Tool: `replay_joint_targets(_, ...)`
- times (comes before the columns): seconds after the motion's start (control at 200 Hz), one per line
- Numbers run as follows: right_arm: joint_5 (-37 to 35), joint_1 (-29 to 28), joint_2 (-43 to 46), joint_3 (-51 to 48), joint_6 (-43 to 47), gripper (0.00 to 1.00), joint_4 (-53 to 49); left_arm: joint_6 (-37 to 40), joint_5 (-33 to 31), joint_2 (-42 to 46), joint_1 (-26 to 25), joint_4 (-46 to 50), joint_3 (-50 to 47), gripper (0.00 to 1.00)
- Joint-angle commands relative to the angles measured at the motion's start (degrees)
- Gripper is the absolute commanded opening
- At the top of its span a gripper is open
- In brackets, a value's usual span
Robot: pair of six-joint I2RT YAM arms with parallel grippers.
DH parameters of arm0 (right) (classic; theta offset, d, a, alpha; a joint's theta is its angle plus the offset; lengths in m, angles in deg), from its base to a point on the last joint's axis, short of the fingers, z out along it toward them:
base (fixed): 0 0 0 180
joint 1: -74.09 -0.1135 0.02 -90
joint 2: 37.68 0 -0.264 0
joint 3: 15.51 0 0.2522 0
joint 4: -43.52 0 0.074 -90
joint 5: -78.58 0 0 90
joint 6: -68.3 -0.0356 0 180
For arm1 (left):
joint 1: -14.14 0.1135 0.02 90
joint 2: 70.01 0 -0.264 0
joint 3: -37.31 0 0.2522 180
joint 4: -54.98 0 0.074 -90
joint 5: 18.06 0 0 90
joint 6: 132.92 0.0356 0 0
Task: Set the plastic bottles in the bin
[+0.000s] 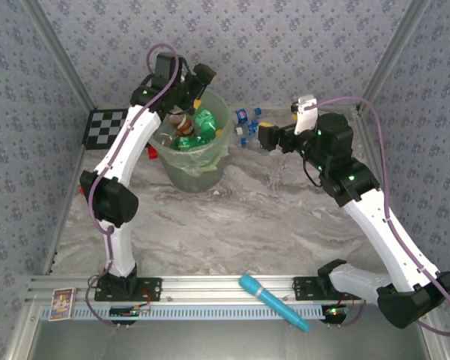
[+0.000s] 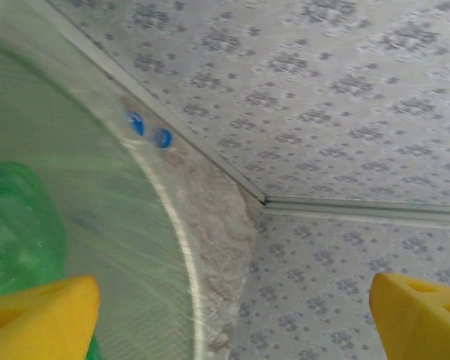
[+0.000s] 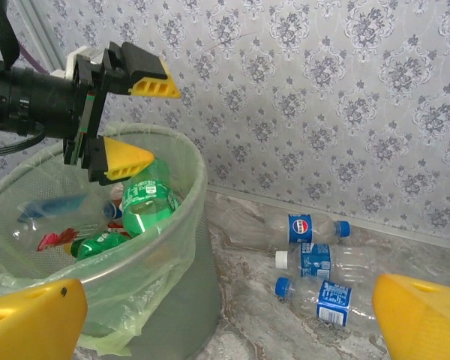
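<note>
left gripper (image 3: 162,124) jaws apart over the bin (image 3: 181,292), green bottle (image 3: 145,199) just below it inside the bin. right gripper (image 3: 229,315) wide apart, empty, beside the bin. we'd grab the nearest clear bottle (image 3: 326,300) across its body, not cap.

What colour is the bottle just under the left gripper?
The bottle is green, label too; the right wrist view shows it best.

The green bottle (image 2: 19,225) is blurred, cut off by the left edge.
</note>
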Motion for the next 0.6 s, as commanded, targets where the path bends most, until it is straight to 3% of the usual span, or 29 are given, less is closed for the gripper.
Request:
replay_joint_targets(0.0, -1.2, -0.4, 1.0, 0.0, -0.7, 0.99, 0.2, 1.2, -2.7, 5.0, 1.5, 2.1, -4.7, 0.93)
replay_joint_targets(0.13, -1.2, -0.5, 0.7, 0.0, -0.7, 0.99, 0.7, 1.0, -2.8, 9.0, 2.5, -1.4, -10.1, 0.92)
replay_joint_targets(0.6, -1.2, -1.2, -0.4, 0.1, -0.9, 0.99, 1.1, 2.7, -1.3, 9.6, 1.3, 1.3, -5.4, 0.92)
